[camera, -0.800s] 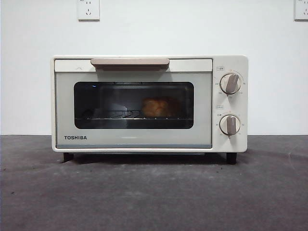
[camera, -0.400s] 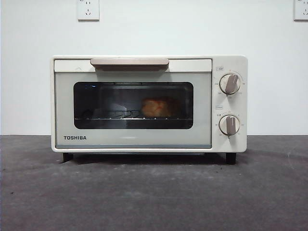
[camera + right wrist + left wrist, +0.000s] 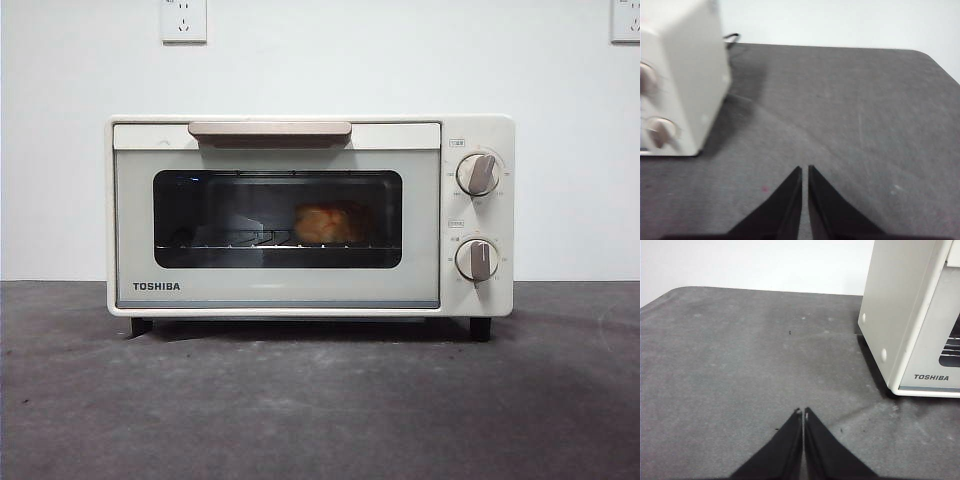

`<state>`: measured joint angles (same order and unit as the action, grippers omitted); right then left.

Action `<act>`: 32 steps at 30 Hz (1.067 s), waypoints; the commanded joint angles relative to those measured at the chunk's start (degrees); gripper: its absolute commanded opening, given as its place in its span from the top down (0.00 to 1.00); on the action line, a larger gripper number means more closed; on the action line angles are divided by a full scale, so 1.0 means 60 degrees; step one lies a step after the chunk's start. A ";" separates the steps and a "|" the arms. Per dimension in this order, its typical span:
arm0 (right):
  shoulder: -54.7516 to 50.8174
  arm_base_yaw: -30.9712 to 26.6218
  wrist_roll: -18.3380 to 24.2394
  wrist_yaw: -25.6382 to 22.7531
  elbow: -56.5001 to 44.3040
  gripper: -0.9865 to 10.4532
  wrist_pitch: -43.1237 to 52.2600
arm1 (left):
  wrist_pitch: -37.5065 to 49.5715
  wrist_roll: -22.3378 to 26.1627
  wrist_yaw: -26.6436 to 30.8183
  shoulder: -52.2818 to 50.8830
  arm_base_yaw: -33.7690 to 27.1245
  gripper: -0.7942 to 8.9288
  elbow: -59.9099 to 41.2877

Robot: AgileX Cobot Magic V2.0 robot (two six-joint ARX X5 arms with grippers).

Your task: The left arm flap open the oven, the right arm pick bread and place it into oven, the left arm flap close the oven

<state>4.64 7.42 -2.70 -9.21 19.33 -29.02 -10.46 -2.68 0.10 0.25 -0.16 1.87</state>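
Front view: the oven (image 3: 310,215) stands square on the dark grey surface (image 3: 320,410), its door shut flush, with the tan bar handle (image 3: 270,130) across the top of the door. Through the dark glass window (image 3: 277,218) the bread (image 3: 322,224) sits on the wire rack (image 3: 225,240), a little right of the window's middle. Two round knobs (image 3: 478,173) are stacked on the right-hand panel, and black feet (image 3: 481,328) lift the body off the surface. Behind it is a plain white wall with two wall sockets (image 3: 184,20), one above the oven's left part and one at the picture's top right corner. Neither arm shows here, and nothing stands between the camera and the door.

Left wrist view: the left tool (image 3: 803,413) hangs over bare surface (image 3: 740,370) with its two black jaws pressed tip to tip, gripping nothing. The oven (image 3: 900,315) is off to one side and apart from it, showing its cream side wall, the lower door corner and the TOSHIBA lettering (image 3: 931,377).

Right wrist view: the right tool (image 3: 805,171) is narrowed to a thin slit between the jaws and is empty. The oven (image 3: 682,75), blurred, shows its knob end, and a dark cable (image 3: 731,36) shows behind it by the wall. The open surface (image 3: 850,115) lies between tool and oven.
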 commanded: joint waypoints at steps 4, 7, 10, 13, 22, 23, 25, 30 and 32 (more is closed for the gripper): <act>-0.0736 -0.0652 0.0135 0.0750 -0.1530 0.90 0.1049 | -0.0040 -0.0069 0.0018 -0.0011 -0.0015 0.91 -0.0197; -0.0736 -0.0725 0.0131 0.0871 -0.1894 0.90 0.1406 | -0.0044 -0.0069 0.0018 -0.0007 -0.0018 0.91 -0.0197; -0.0736 -0.0725 0.0138 0.0889 -0.2226 0.90 0.1865 | -0.0040 -0.0069 0.0018 -0.0011 -0.0015 0.91 -0.0197; -0.0736 -0.0725 0.0135 0.1056 -0.2517 0.90 0.2280 | -0.0040 -0.0069 0.0018 -0.0011 -0.0015 0.91 -0.0197; -0.0736 -0.0725 0.0127 0.1887 -0.3133 0.90 0.3177 | -0.0040 -0.0069 0.0018 -0.0011 -0.0015 0.91 -0.0197; -0.0736 -0.0725 0.0127 0.1887 -0.3133 0.90 0.3151 | -0.0040 -0.0069 0.0018 -0.0011 -0.0015 0.91 -0.0197; -0.0736 -0.0725 0.0131 0.1891 -0.3133 0.90 0.3151 | -0.0040 -0.0069 0.0018 -0.0011 -0.0015 0.91 -0.0197; -0.0736 -0.0725 0.0127 0.1887 -0.3133 0.90 0.3169 | -0.0040 -0.0069 0.0018 -0.0011 -0.0015 0.91 -0.0197; -0.0736 -0.0725 0.0127 0.1872 -0.3133 0.90 0.3238 | -0.0040 -0.0069 0.0018 -0.0011 -0.0015 0.91 -0.0197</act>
<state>0.30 3.14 -2.31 1.91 1.13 -9.98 -10.44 -2.68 0.10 0.25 -0.16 1.87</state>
